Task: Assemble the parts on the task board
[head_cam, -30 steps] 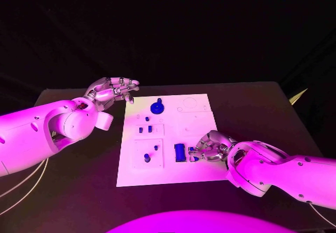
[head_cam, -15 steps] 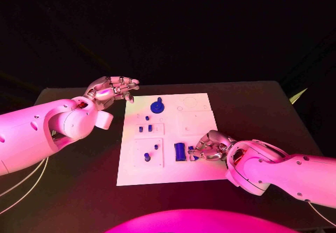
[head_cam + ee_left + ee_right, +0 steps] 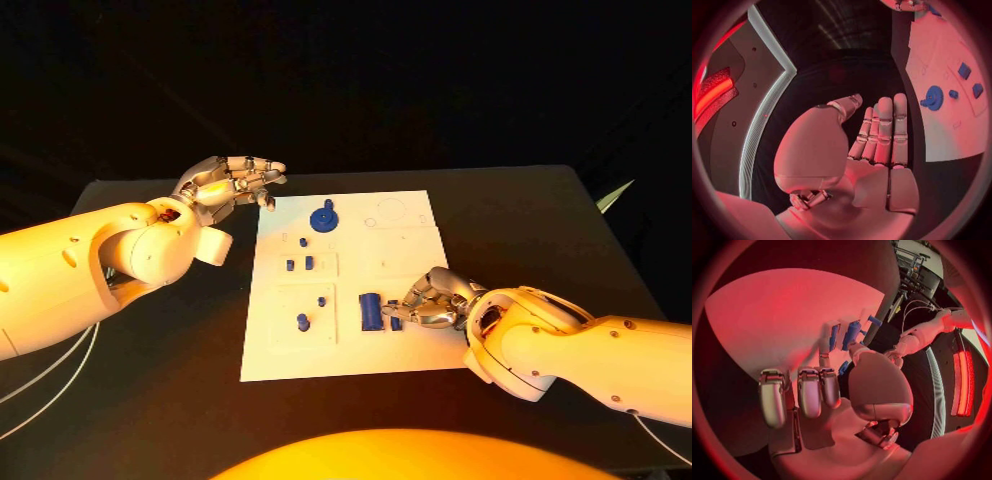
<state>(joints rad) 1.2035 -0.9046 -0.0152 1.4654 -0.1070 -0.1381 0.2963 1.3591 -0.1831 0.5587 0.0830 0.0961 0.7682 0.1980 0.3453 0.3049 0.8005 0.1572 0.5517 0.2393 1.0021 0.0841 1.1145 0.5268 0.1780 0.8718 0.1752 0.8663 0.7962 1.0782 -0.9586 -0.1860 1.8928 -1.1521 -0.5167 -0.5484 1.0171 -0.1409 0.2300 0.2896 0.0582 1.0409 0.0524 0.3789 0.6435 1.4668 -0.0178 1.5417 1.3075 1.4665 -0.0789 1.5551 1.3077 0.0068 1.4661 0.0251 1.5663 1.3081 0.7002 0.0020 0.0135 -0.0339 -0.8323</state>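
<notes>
The white task board (image 3: 346,345) lies in the middle of the black table. On it are a round blue gear-like part (image 3: 326,219), two small blue blocks (image 3: 299,265), a blue peg (image 3: 303,322) and a longer blue block (image 3: 371,312). My right hand (image 3: 428,300) hovers above the board just right of the longer block. Its thumb and a finger are closed above a small blue part (image 3: 395,322); the other fingers are curled. My left hand (image 3: 231,182) hovers off the board's far left corner, fingers (image 3: 882,130) straight and holding nothing.
The board (image 3: 948,110) with its gear (image 3: 932,97) lies beside my left palm. Bare black table (image 3: 534,220) surrounds the board on all sides. The table's edges run close behind the board and at the far right.
My right hand has stayed nearly still over the small blue part beside the longer block. The left hand has stayed where it was.
</notes>
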